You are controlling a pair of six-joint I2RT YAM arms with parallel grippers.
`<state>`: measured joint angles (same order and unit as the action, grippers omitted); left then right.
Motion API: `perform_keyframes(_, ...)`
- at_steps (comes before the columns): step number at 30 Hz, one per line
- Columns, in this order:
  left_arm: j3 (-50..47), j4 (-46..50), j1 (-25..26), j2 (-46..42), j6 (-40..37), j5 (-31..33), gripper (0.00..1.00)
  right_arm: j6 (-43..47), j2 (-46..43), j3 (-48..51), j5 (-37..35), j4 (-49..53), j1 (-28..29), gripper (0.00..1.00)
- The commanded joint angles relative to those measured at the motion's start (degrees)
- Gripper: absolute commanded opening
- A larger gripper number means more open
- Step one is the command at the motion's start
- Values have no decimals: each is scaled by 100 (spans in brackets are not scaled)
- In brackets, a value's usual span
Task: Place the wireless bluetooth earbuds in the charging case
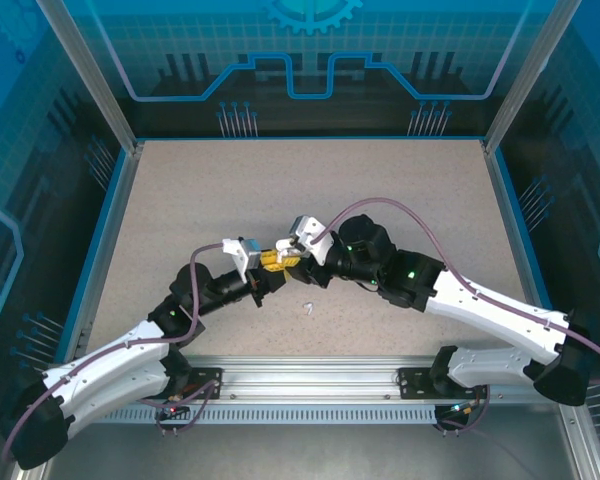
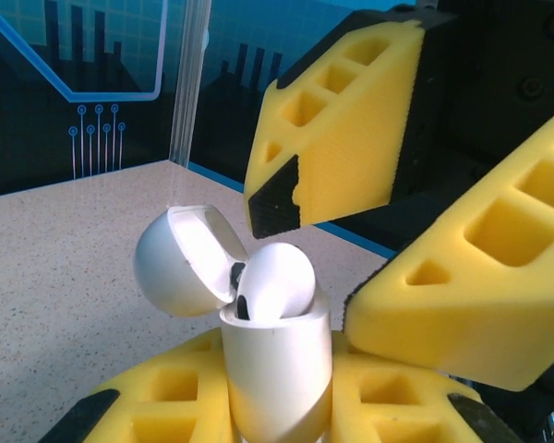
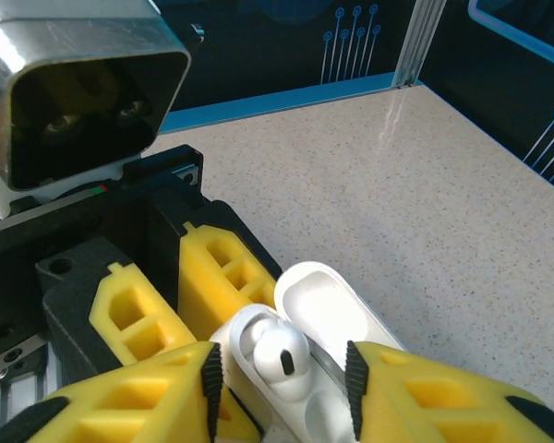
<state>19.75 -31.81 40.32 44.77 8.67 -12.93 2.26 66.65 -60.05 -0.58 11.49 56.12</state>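
Left gripper (image 1: pixel 263 266) clenched on white case (image 2: pixel 275 369), near desk (image 1: pixel 280 180) centre. Lid (image 2: pixel 180 263) flipped open. White earbud (image 2: pixel 279 281) sits in case mouth, head protruding. Right gripper (image 3: pixel 283 374) released, fingers straddling earbud with gaps either side. Second earbud (image 1: pixel 307 308) lies on desk, just in front of grippers.

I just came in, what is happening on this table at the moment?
The left end effector is shut on a white charging case, its lid open. A white earbud sits in the case, its head standing out. The right end effector hangs over it, fingers apart on either side and not touching it. Another small white piece, probably an earbud, lies on the table nearer the arm bases.
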Motion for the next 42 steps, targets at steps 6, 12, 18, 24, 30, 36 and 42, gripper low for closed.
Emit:
perform_keyframes(6,-63,-621,33,-109,-250,-93,0,-654,-649,-678,523,519,-501,59)
perform_keyframes(12,-106,-932,29,-196,-439,-124,0,-1406,-1143,-643,49,1397,-1032,65)
perform_keyframes(18,-123,-1254,33,-300,-674,-228,0,-2457,-1335,54,-316,2156,-1621,65)
perform_keyframes(24,24,-1308,30,-349,-879,-317,0,-3252,-815,844,178,2037,-1771,60)
perform_keyframes(30,183,-1303,29,-328,-894,-378,0,-3692,560,934,785,1588,-1428,59)
perform_keyframes(36,157,-1325,36,-337,-887,-325,0,-3845,2187,434,757,1573,-772,57)
perform_keyframes(42,118,-1190,31,-467,-890,-278,0,-3897,3122,-97,741,1717,-556,54)
